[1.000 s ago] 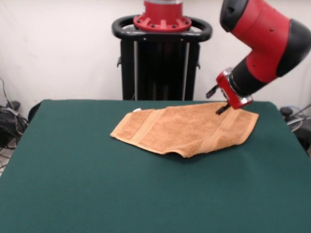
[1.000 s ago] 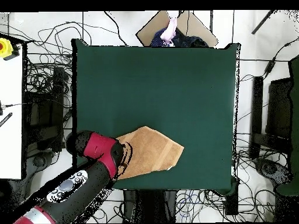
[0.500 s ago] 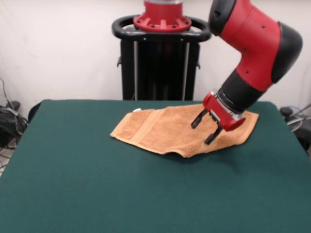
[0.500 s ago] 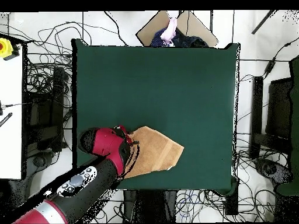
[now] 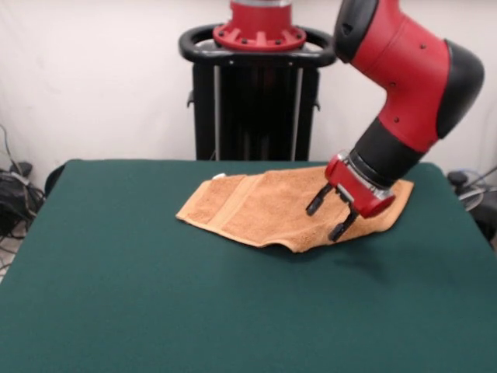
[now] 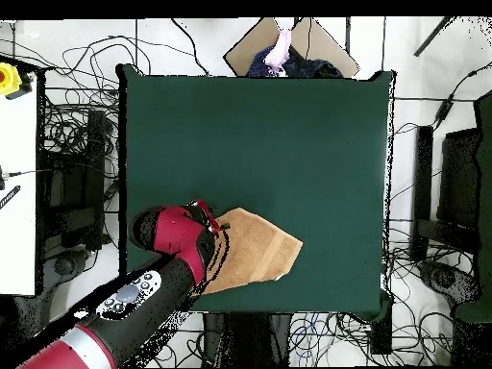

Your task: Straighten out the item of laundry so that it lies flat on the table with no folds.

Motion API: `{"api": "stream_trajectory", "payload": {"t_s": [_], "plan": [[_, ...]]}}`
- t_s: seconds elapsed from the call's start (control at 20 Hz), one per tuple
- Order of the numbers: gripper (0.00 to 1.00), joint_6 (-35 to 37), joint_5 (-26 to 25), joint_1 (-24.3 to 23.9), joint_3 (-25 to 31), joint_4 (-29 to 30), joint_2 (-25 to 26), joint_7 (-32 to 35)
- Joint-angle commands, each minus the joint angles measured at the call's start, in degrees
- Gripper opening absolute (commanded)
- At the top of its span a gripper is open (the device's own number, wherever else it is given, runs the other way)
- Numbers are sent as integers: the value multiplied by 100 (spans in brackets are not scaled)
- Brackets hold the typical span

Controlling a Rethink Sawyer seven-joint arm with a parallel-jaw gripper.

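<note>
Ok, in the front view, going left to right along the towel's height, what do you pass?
Bare green table → small white tag at the towel's corner → orange towel → open gripper over the towel's right part → bare table again.

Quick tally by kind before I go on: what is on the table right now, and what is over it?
Towels: 1, the tan-orange towel, lying on the table with a fold along its near edge.
Tables: 1, the dark green table.
Robot hands: 1, the hand, open, over the towel's right part.
Total: 3
</note>
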Motion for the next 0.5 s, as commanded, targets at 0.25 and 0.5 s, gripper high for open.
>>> {"api": "stream_trajectory", "payload": {"t_s": [0.25, 0.5], "plan": [[100, 951, 275, 114, 907, -491, 608, 1770], [100, 294, 525, -12, 1278, -356, 791, 1673]]}}
